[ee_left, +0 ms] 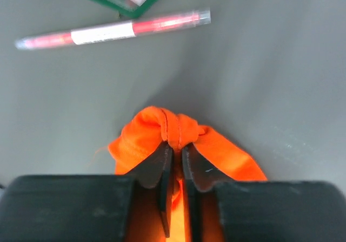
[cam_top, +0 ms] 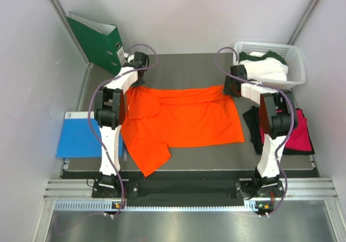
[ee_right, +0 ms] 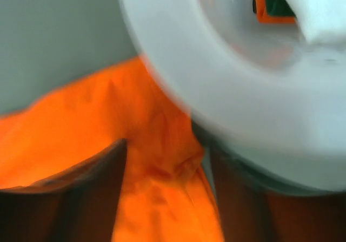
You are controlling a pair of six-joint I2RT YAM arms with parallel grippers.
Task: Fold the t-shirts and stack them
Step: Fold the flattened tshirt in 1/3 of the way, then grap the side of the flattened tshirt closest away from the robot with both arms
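The bright orange t-shirt [cam_top: 184,120] lies spread across the middle of the table, with a flap folded over at its left. My left gripper [cam_top: 136,80] is at its far left corner and is shut on a bunched fold of orange cloth [ee_left: 175,131] in the left wrist view [ee_left: 175,147]. My right gripper [cam_top: 233,87] is at the far right corner. Its fingers [ee_right: 102,177] stand wide apart over orange cloth [ee_right: 157,161]; that view is blurred. The white t-shirt with green trim [cam_top: 265,69] lies in the basket. The magenta t-shirt [cam_top: 300,136] lies on the black one [cam_top: 252,124] at the right.
A white basket [cam_top: 297,63] stands at the back right, close to my right gripper. A green ring binder [cam_top: 100,39] leans at the back left, and a pink pen [ee_left: 113,30] lies in front of it. A blue folder [cam_top: 78,136] lies at the left edge.
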